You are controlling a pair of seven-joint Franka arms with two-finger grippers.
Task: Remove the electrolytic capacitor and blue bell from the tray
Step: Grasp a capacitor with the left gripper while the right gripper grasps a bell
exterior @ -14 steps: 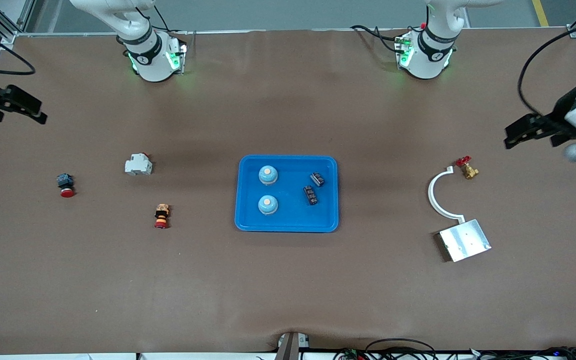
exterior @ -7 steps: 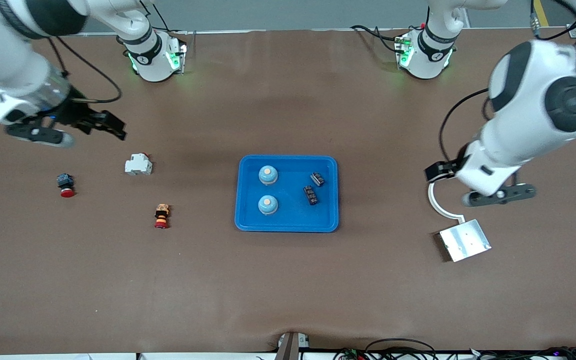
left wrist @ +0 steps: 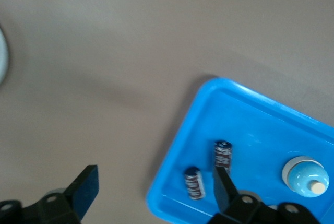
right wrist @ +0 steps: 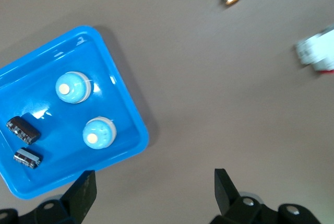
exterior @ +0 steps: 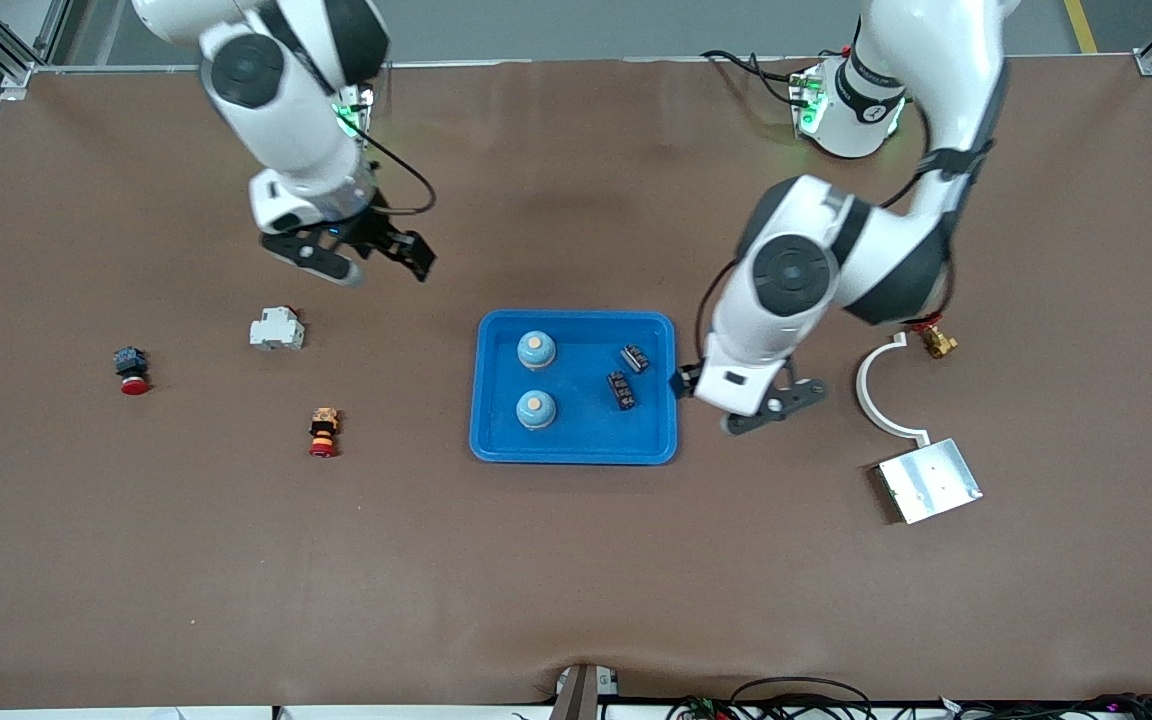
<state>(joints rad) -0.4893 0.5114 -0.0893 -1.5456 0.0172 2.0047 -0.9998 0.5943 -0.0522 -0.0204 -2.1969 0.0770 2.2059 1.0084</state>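
Mid-desk, the blue tray (exterior: 576,448) holds two bells (exterior: 536,349) and two capacitors (exterior: 621,389); left gripper (exterior: 684,383) and right gripper (exterior: 414,256) both spread apart, empty.

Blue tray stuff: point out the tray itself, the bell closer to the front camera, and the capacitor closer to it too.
blue tray (exterior: 576,452), front view, bare floor near its nearer rim
nearer bell (exterior: 535,408), front view, dome top
nearer capacitor (exterior: 621,390), front view, body middle
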